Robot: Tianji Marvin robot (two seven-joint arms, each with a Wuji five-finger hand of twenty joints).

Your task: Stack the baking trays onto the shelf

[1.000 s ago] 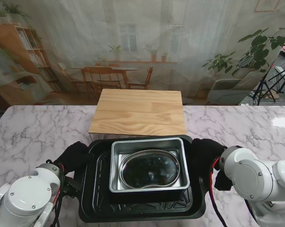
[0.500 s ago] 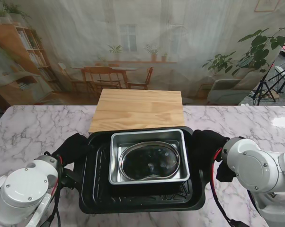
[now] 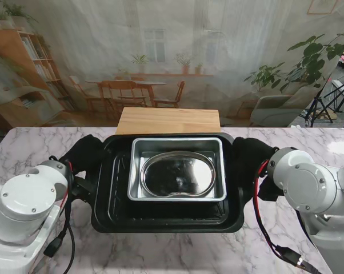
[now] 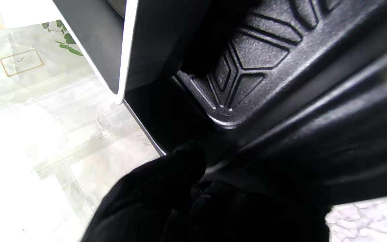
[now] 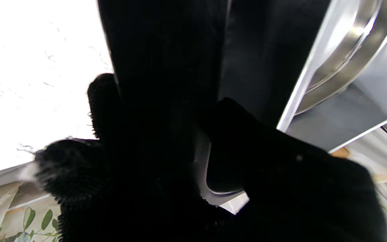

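Your left hand (image 3: 87, 155) is clamped on the left rim of the black tray (image 3: 112, 214); in the left wrist view the gloved thumb is over that rim on the inner side, by the ribbed inside floor. The tray rides between both hands, over the middle of the marble counter (image 3: 23, 154), and its far edge already overlaps the near edge of the wooden shelf (image 3: 169, 120). Nested in it sits the silver tray (image 3: 176, 142), and inside that an oval steel dish (image 3: 178, 174). The stack's long axis runs left to right, parallel to the shelf's front edge, with the short sides facing your hands.

Your right hand (image 3: 247, 162) is closed on the right rim, thumb on the inner side, fingers outside, as the right wrist view shows.

You look to be in the carry step, with the stack probably lifted clear of the counter, though the views do not settle that. The next move calls for pushing both hands forward evenly until the tray is centred over the shelf, keeping it level so the inner trays do not slide, then lowering and releasing.
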